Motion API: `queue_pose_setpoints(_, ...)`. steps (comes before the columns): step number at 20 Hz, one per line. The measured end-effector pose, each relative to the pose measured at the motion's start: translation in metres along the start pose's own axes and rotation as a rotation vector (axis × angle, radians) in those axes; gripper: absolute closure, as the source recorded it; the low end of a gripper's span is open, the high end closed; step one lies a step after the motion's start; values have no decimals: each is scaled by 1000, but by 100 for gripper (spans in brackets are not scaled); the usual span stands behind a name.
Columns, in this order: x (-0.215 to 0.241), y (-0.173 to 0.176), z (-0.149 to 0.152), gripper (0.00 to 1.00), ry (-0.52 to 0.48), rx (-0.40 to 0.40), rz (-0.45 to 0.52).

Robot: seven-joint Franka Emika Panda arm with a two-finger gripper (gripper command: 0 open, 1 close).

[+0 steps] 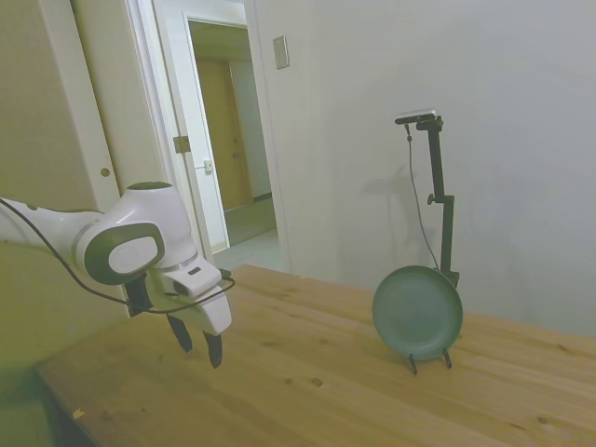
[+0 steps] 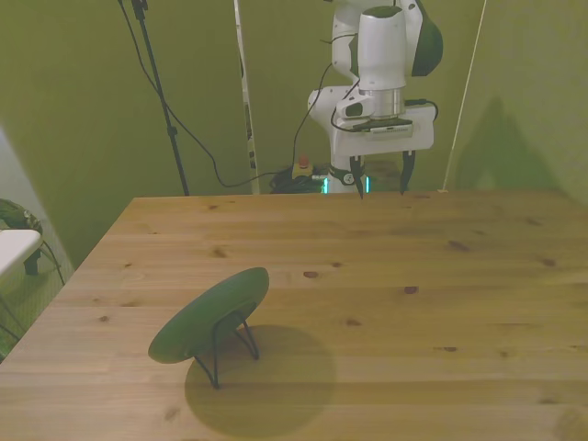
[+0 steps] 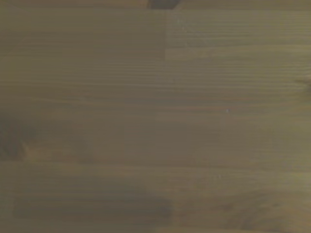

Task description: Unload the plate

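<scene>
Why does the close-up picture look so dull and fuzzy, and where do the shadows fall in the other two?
Wrist view: dim and soft, only table grain shows. Front view: a greenish cast, and the plate throws a round shadow on the wood beneath its stand. Side view: brighter, with a faint shadow on the wall; the gripper looks sharp.

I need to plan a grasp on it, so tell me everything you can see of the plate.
The plate is round, dark teal-green and matte, with a shallow raised rim. It stands on edge, leaning back in a thin black wire stand on the wooden table; only the stand touches it. In the front view it sits toward the front view's left, showing its back. Nothing lies on it. The gripper hangs open, well away from it.
</scene>
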State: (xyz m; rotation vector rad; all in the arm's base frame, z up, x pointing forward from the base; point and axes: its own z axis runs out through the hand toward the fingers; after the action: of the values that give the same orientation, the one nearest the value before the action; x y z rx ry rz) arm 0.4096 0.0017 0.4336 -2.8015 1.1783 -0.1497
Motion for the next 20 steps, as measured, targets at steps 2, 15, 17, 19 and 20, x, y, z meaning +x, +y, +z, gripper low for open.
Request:
queue_pose_setpoints(2,1,0,0,0,6,0,1)
queue_pose_setpoints(15,141,133,-102,0,254,175,298)
queue_pose_setpoints(17,170,144,-111,0,262,196,323)
queue_pose_setpoints(19,199,149,-116,0,267,215,335)
queue_pose_setpoints(20,214,149,-118,0,270,222,340)
